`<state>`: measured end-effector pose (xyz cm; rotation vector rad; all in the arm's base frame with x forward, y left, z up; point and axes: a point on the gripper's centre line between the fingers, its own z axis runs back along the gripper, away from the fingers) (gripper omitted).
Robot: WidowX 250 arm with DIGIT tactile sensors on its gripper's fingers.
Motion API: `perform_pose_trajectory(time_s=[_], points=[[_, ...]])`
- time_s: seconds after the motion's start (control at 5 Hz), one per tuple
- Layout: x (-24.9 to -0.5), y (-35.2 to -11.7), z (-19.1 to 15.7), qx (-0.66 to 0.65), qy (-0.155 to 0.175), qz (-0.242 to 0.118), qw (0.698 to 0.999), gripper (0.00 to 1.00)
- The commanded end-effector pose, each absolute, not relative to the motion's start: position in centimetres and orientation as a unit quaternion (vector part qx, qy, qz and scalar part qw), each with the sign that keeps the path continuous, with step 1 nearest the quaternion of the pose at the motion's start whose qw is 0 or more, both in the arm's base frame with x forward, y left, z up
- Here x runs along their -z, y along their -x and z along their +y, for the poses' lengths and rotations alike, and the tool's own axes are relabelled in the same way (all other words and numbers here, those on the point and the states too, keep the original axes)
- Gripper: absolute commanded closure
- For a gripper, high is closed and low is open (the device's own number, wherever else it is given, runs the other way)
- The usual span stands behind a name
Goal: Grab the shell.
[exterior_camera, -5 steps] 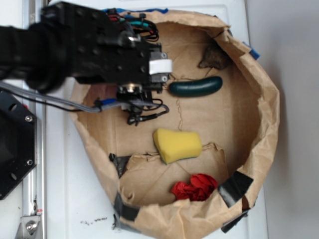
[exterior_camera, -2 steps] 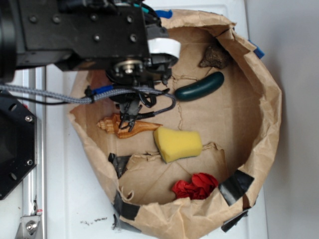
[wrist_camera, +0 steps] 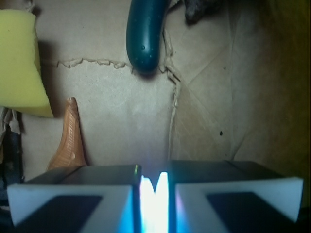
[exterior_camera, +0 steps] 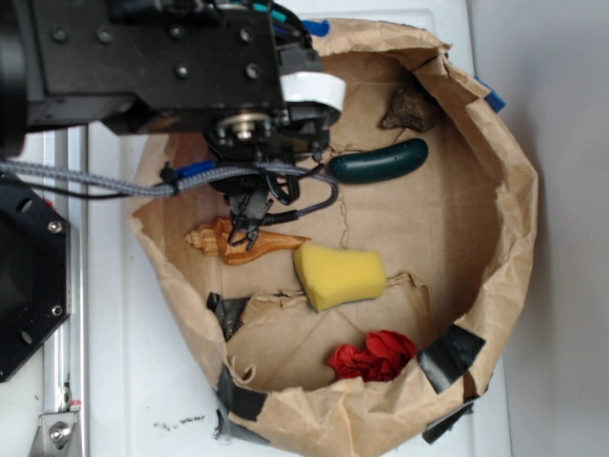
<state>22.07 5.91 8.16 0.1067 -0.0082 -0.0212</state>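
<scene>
Plainly, the black WidowX gripper (wrist_camera: 154, 187) has its two white-faced pads nearly together, only a narrow bright slit between them, and nothing held. Just off its left side in the wrist view, the orange-tan ribbed spiral shell (wrist_camera: 69, 141) pokes out past the pad, tip pointing away from the camera toward the yellow foam sponge (wrist_camera: 22, 63). From the exterior view the shell (exterior_camera: 243, 242) lies near the left wall of the crumpled brown paper basin (exterior_camera: 495, 248), long axis running left to right, pointed end just beside the sponge (exterior_camera: 339, 275), with the arm's black mount and cable hanging over its middle. So the shell sits slightly aside of the closing line, and the jaws would likely need to widen and shift toward it, pinching across the ribbed body. Farther off, toward the basin's top edge, lie the dark green cucumber-shaped toy (exterior_camera: 379, 163) and the rough dark brown rock (exterior_camera: 411, 108).
</scene>
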Motion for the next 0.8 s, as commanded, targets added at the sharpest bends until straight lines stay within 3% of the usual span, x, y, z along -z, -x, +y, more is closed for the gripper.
perform_pose_trajectory(time_s=[0.0,0.4,0.6], points=[[-7.0,-21.7,5.1,0.018,-0.074,-0.026,0.997,0.0],[-6.4,-22.1,2.9,0.008,-0.071,-0.009,0.997,0.0],[-7.4,-22.3,2.8,-0.01,-0.045,-0.013,0.999,0.0]])
